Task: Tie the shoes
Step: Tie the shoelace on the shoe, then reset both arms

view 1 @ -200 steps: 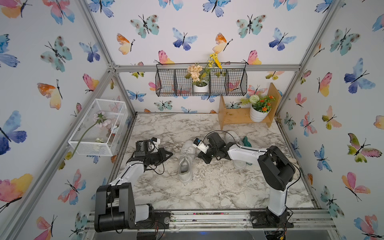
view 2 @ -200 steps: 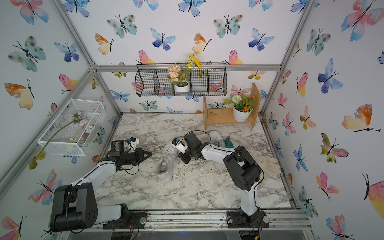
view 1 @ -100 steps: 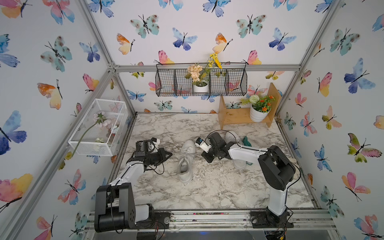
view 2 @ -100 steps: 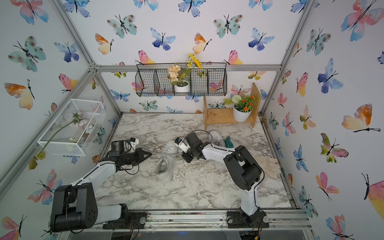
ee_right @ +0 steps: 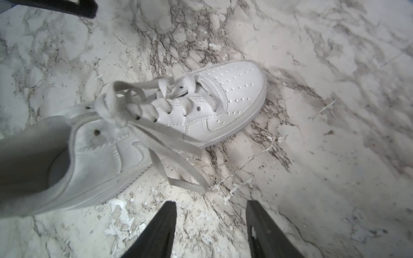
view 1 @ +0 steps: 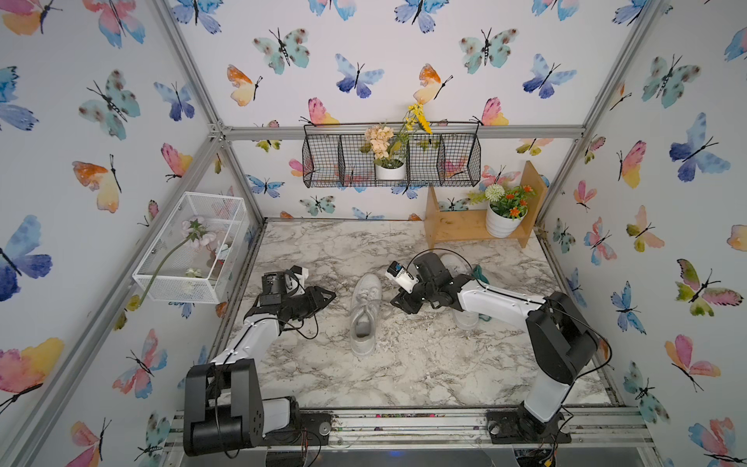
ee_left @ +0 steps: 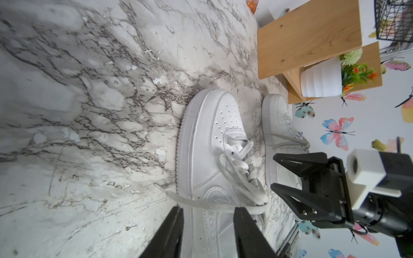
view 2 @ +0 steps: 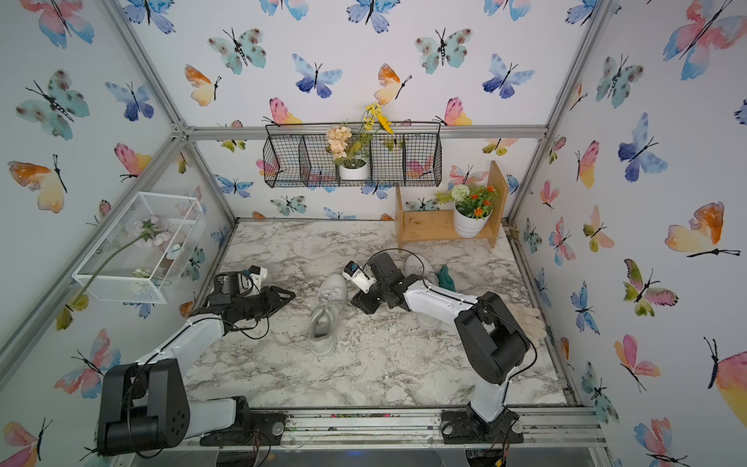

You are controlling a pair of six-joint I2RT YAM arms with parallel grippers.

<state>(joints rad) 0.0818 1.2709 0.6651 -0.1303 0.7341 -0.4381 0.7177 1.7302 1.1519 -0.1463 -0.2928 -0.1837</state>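
Shoe (view 1: 366, 313) in the middle of the table (view 1: 404, 372), sole down, with its long axis running front to back: heel toward the arm bases, toe toward the rear wall. That puts its two flanks square to the arms. The left gripper (view 1: 329, 296) points at it from the left, the right gripper (view 1: 398, 303) from the right. Both stand just clear of the shoe at lace height, so neither has a real advantage in reach.

Both sets of jaws stand parted and hold nothing. The left wrist view shows the left gripper (ee_left: 209, 214) with a loose lace end (ee_left: 190, 201) lying across the shoe's side right at its fingertips, not pinched. The right wrist view shows other lace ends (ee_right: 178, 156) trailing off the shoe's side toward the right gripper (ee_right: 211, 207), a little short of it.

The laces bunch into a knot over the tongue. Whether that is a finished bow I cannot tell.

The second shoe (view 2: 418, 265) lies farther back, half hidden by the right arm, just beside a green glove (view 2: 446, 277). It looks easier for the right arm to reach.
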